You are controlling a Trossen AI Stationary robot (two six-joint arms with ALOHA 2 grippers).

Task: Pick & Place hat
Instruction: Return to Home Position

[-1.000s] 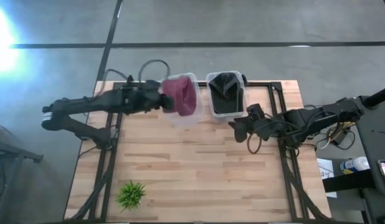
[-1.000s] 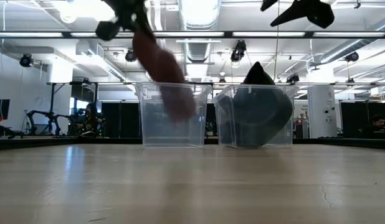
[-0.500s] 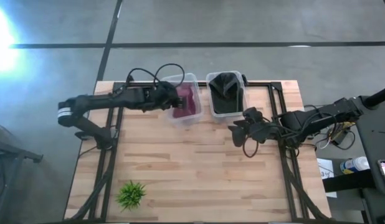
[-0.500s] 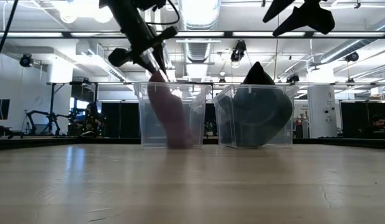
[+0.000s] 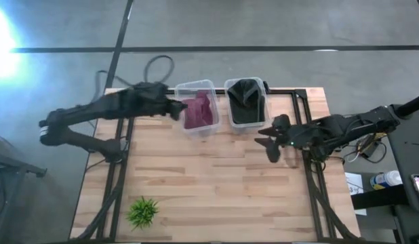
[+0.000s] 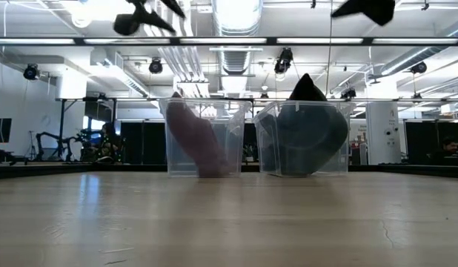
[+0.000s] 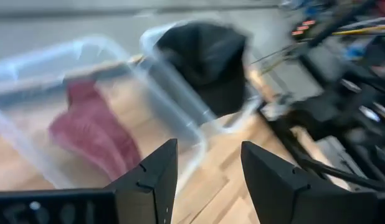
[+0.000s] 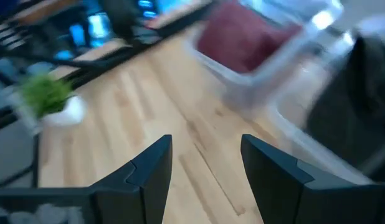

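Note:
The maroon hat (image 5: 199, 112) lies inside the left clear bin (image 5: 196, 87) at the table's far edge. In the low view the maroon hat (image 6: 192, 137) slumps on the bin's floor, leaning toward its left wall. My left gripper (image 5: 174, 108) hovers open just left of that bin and high above the table (image 6: 147, 15); nothing is between its fingers (image 7: 208, 180). A black hat (image 5: 247, 102) fills the right clear bin (image 5: 228, 87). My right gripper (image 5: 267, 139) hangs open, in front of the right bin, holding nothing (image 8: 205, 180).
A small green plant (image 5: 142, 212) in a white pot stands near the table's front left corner. Bare wood (image 5: 209, 176) spreads across the middle and front of the table. Dark frame rails (image 5: 118, 183) run along both sides.
My left gripper has lowered the maroon hat into the left bin, let it go, then risen and drawn back toward the table's left edge. The hat, hanging from the fingers a second ago, now lies slumped in the bin.

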